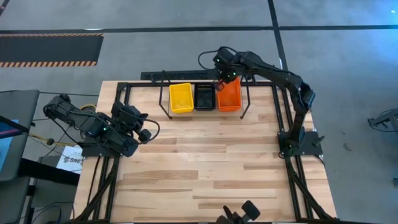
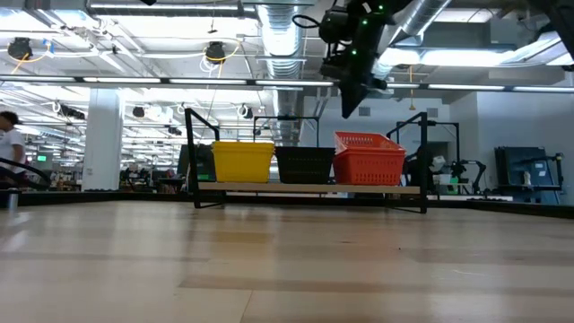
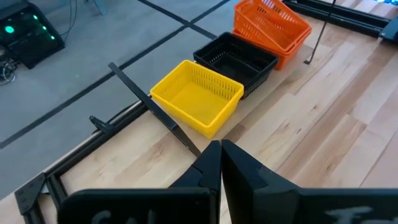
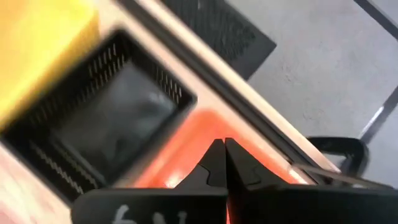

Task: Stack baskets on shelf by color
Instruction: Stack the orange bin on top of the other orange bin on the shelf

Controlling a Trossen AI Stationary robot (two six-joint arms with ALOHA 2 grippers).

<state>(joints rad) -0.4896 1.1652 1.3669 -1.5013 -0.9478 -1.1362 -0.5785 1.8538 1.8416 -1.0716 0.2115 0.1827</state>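
On the shelf [image 2: 305,187] at the table's far edge stand a yellow basket [image 1: 181,98], a black basket [image 1: 204,96] and red-orange baskets [image 1: 229,96] side by side. The top red-orange basket [image 3: 270,22] lies tilted on the one below it. My right gripper [image 2: 348,109] hangs shut just above the red-orange stack's far left corner, clear of its rim, with nothing between its fingers. My left gripper [image 3: 221,149] waits shut over the table's left side [image 1: 144,134], pointing toward the shelf.
Black wire hoops [image 2: 202,152] stand at each end of the shelf. Black frame rails [image 1: 281,118] run along the table's left, right and far sides. A dark mount [image 1: 242,213] sits at the near edge. Bare wooden tabletop [image 1: 205,162] lies in front of the shelf.
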